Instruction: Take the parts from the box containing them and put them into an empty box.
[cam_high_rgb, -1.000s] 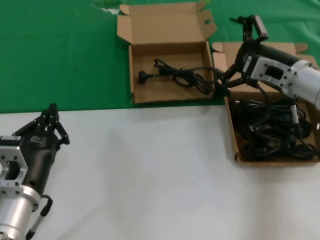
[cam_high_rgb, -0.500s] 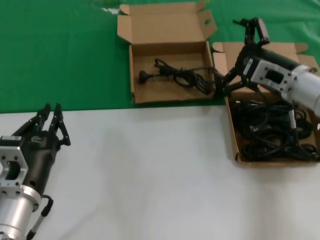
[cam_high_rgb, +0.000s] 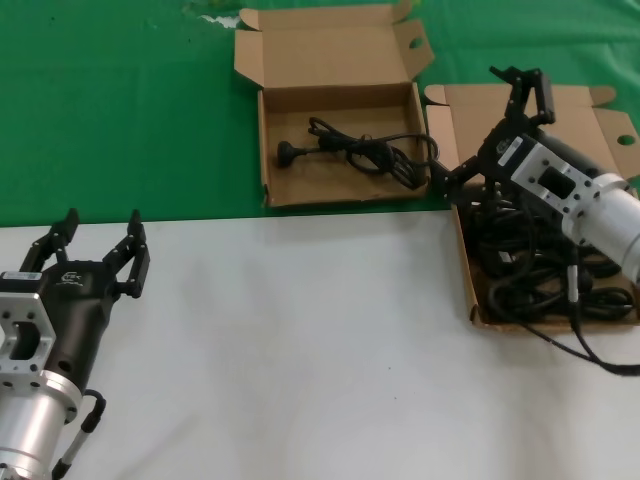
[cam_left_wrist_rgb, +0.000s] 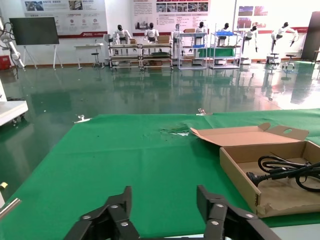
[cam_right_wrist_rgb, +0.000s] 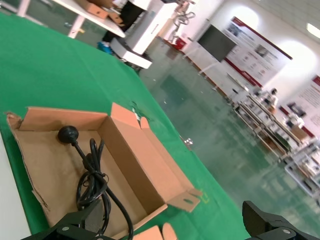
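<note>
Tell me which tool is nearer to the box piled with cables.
Right. The right tool hangs open over the far left corner of the full box, above the cables. The left tool is open too, far across the white table.

The setting was a robotics exhibition hall: humanoid robots (cam_left_wrist_rgb: 149, 33) stood on display racks (cam_left_wrist_rgb: 127, 52), wall posters (cam_left_wrist_rgb: 170, 8) hung behind, and the polished floor (cam_left_wrist_rgb: 125, 97) reflected them.
</note>
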